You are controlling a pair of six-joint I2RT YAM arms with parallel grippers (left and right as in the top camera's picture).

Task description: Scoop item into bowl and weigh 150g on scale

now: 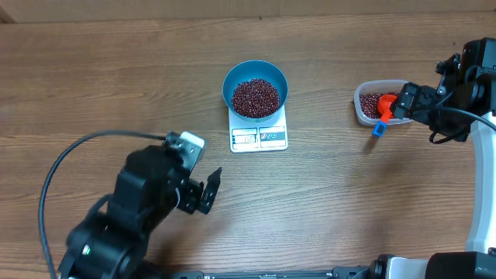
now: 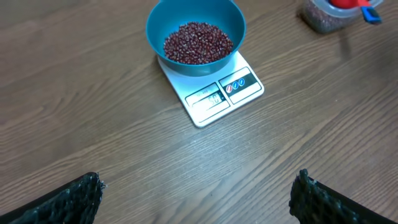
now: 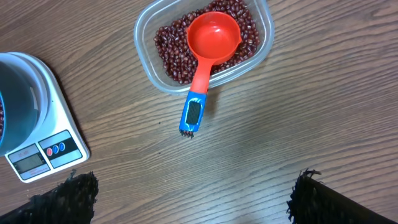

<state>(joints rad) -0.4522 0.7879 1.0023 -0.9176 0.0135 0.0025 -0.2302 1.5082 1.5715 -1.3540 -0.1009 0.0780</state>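
The left gripper (image 1: 211, 191) has its jaws spread wide with nothing between them. Its dark pads (image 2: 74, 199) frame bare wooden table (image 2: 124, 137) in the wrist view. The bulky black arm behind it is raised high, running off toward 7 o'clock in the overhead view.

The right gripper (image 1: 404, 101) is also wide and empty. It hovers over the clear container (image 3: 142, 37), with its arm reaching in from 3 o'clock.

A red scoop (image 3: 212, 38) rests in that container on more beans, its blue handle tip hanging over the rim toward 6 o'clock.

The beans (image 1: 256, 97) partly fill the blue bowl (image 1: 230, 84). The bowl sits on the 12 o'clock end of the white scale (image 1: 260, 139), mid-table.

The display (image 2: 211, 98) along the 6 o'clock edge shows digits too small to read. Red and blue round marks sit just beside it.
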